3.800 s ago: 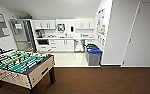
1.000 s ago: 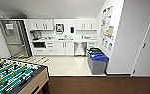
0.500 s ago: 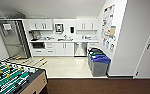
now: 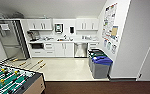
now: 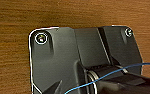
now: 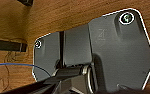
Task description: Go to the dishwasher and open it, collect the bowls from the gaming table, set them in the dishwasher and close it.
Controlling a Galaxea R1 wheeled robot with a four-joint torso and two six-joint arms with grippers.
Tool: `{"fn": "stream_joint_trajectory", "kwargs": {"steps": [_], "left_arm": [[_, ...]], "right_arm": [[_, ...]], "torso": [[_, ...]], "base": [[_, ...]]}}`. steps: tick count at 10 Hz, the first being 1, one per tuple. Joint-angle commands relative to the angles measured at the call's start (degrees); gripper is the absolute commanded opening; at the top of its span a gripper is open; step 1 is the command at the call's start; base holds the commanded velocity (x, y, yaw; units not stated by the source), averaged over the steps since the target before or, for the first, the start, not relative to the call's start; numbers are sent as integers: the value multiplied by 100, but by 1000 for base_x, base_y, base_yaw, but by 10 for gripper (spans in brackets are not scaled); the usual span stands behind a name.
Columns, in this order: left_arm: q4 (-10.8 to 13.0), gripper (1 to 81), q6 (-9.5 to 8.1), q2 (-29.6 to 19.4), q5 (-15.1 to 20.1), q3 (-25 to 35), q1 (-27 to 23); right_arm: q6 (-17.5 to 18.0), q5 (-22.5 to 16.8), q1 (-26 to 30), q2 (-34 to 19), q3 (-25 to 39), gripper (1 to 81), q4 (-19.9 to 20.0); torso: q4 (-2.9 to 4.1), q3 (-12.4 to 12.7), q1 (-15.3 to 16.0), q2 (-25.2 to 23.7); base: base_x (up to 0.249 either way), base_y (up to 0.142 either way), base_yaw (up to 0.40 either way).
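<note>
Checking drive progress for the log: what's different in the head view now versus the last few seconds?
The camera has turned and advanced: the kitchenette sits more centred, and the foosball table has slid to the lower-left corner. Nothing in the scene itself moved. The dishwasher remains shut, and the bins are in place by the wall.

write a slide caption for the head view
Kitchenette ahead: steel dishwasher under the counter, bins by the right wall, foosball table at near left.

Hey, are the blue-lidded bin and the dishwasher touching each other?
Apart. In the head view the blue-lidded bin stands out on the pale floor, well in front of the dishwasher set in the cabinets.
</note>
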Motion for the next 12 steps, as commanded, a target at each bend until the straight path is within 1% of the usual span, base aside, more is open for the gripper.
{"fn": "stream_joint_trajectory", "kwargs": {"steps": [1,3,7,12], "left_arm": [[-18,811,23,-324,278,270,-241],[-18,811,23,-386,278,305,-241],[-10,811,23,-632,269,727,-232],[-10,811,32,-623,269,736,-232]], "right_arm": [[36,-267,182,-580,543,811,72],[36,-241,173,-825,904,811,72],[36,-258,190,-826,956,811,72],[36,-276,225,-791,913,811,72]], "torso": [[0,0,0,0],[0,0,0,0],[0,0,0,0],[0,0,0,0]], "base": [[186,0,0],[186,0,0],[186,0,0],[186,0,0]]}}
